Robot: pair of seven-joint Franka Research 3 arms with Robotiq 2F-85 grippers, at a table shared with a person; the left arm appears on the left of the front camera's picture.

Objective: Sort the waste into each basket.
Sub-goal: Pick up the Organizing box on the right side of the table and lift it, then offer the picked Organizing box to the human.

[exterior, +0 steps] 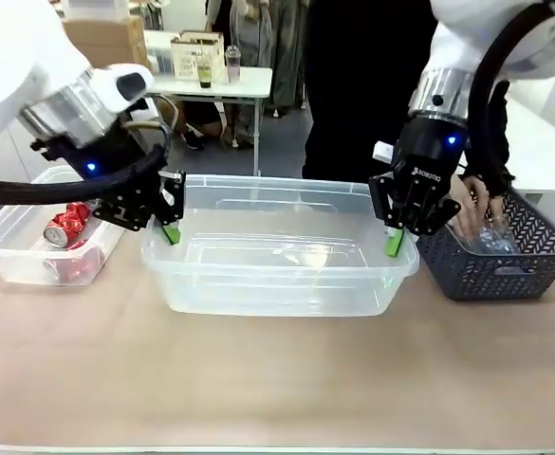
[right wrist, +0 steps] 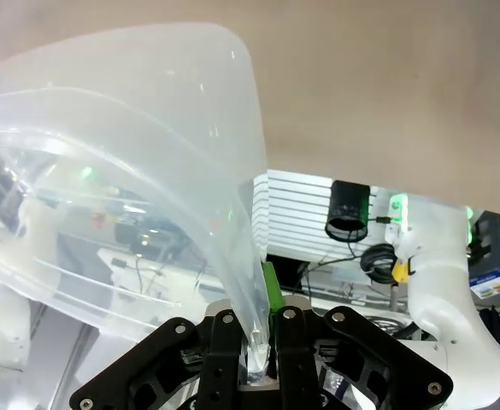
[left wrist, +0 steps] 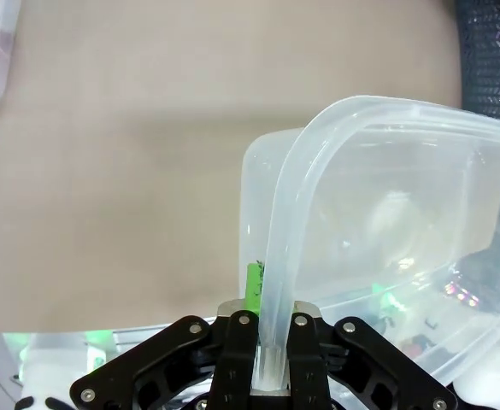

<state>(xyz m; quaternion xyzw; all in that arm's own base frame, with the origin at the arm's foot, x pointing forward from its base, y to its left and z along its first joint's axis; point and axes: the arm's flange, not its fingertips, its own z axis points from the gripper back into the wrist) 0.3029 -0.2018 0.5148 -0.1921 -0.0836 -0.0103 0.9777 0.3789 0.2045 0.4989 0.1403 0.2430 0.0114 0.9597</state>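
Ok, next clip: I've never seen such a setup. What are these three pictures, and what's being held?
Two white robot arms work at a table. The wide picture looks across the table from between the arms. The other two come from cameras on each wrist, looking along the fingers. The left gripper and right gripper each pinch the rim of a large clear tub. A smaller tub at the left holds red cans. A person's hand reaches into a dark basket.
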